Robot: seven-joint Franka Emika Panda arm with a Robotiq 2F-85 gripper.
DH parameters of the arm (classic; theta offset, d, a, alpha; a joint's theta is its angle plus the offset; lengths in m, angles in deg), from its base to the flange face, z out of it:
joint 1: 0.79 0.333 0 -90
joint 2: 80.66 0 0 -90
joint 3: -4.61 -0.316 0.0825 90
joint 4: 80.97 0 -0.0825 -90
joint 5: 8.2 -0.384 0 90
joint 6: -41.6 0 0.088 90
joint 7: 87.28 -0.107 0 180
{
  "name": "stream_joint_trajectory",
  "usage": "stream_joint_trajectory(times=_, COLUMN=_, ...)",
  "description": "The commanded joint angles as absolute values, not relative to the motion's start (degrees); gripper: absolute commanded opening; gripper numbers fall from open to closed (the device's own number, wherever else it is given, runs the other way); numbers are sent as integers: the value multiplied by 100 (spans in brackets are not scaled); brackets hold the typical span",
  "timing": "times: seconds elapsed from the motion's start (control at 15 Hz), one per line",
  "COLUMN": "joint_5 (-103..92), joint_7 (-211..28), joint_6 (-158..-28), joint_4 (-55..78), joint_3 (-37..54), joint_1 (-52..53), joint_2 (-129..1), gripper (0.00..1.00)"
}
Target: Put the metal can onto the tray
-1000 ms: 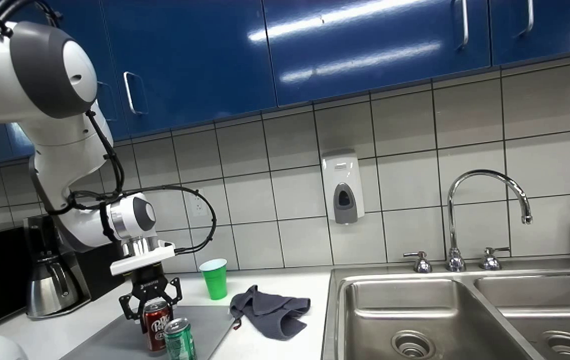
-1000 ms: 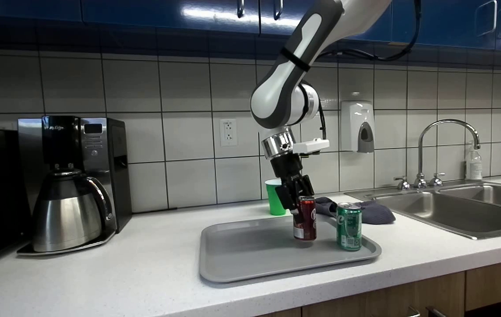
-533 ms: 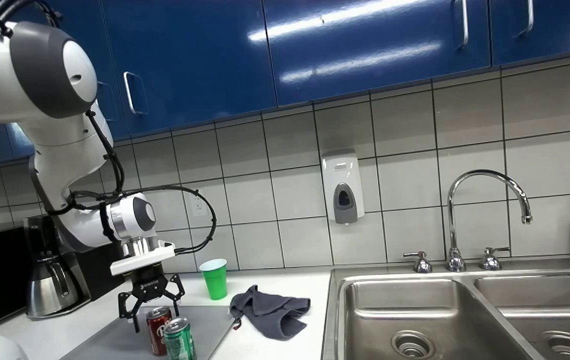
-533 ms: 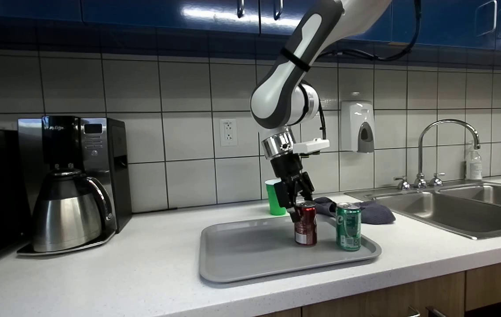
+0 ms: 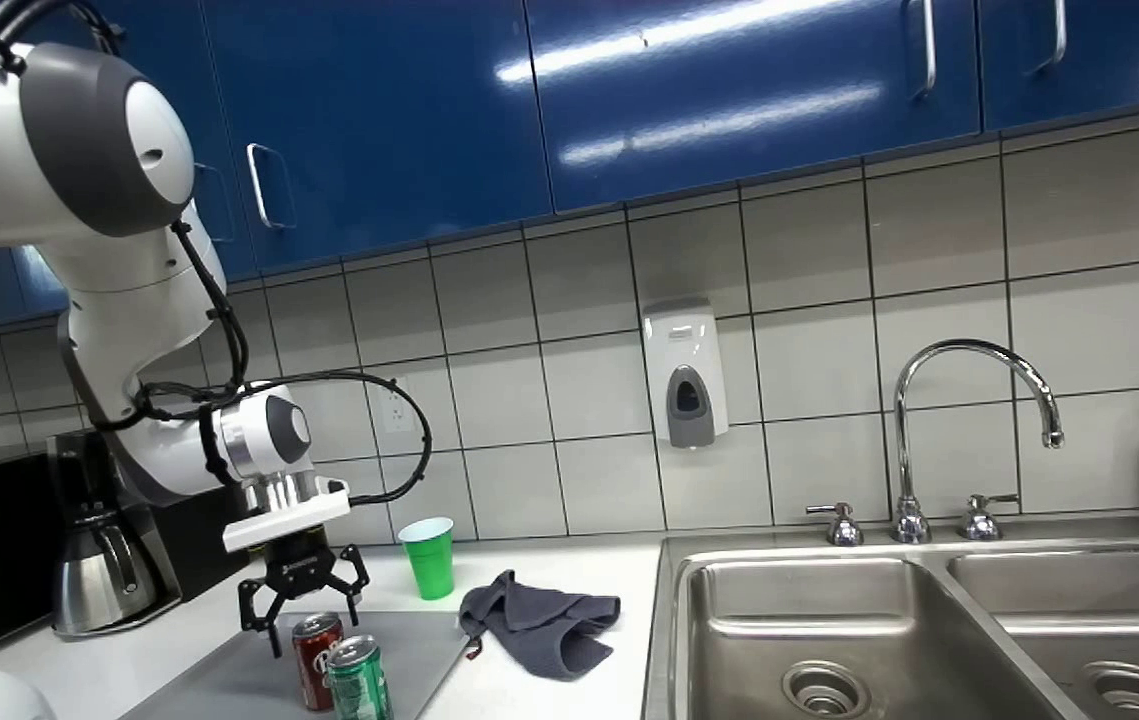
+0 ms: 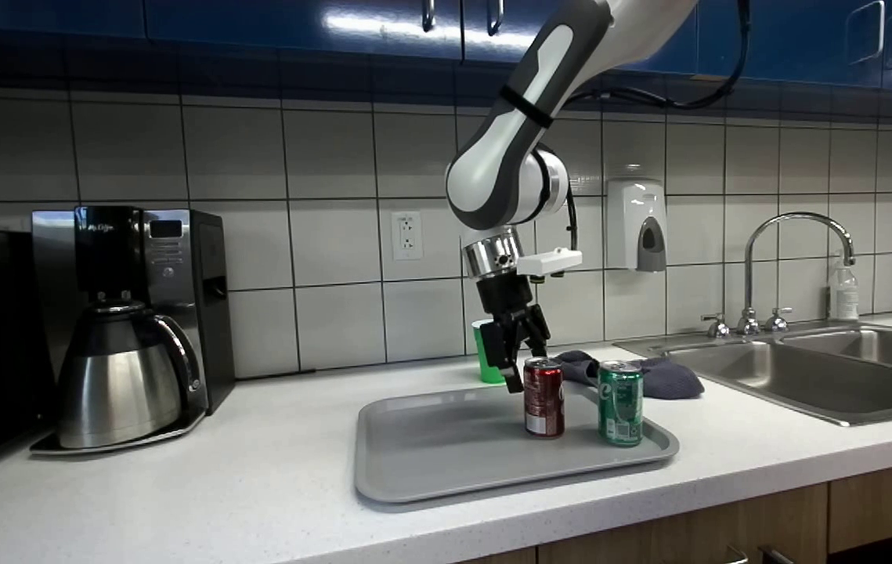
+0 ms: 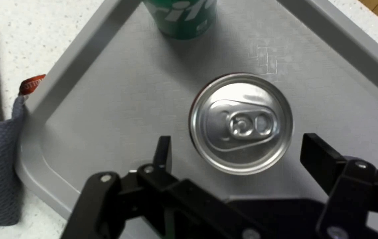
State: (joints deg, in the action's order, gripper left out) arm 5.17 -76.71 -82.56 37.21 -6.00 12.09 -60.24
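"Red-sided and silvery on top, the small metal drinks can is standing upright on the flat grey rectangular tray. I'm judging the placing done. How is the black two-fingered pincer looking?"

"It's gaping wide and holding nothing: in the wrist view its fingers are flanking the silvery lid, with gaps showing on both sides."

"What are you worrying about?"

"Tipping. The fingertips are hanging low beside the can's upper part, so a sideways exit could be clipping the rim and toppling it. Lifting straight clear first is seeming safer."

"And what else is standing nearby?"

"A white-lettered green metal can is sharing the tray, just beside; a falling red can could be knocking it, and it's blocking any swing that way. On the white speckled table, a tapering green cup is standing beyond, partly hidden behind the pincer in an exterior view, and a crumpled dark-grey cloth is lying by the tray's edge. Glossy blue cabinets are hanging well above."
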Motion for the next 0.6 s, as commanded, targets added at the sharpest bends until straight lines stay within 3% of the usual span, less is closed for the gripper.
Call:
stream_joint_trajectory(times=0.0, joint_5=438, joint_7=-7471, joint_6=-8452, joint_4=4030, joint_3=-678, joint_1=1124, joint_2=-6512, gripper=100)
stream_joint_trajectory(times=0.53, joint_5=220, joint_7=-7152, joint_6=-8664, joint_4=4567, joint_3=-696, joint_1=1079, joint_2=-7465, gripper=100)
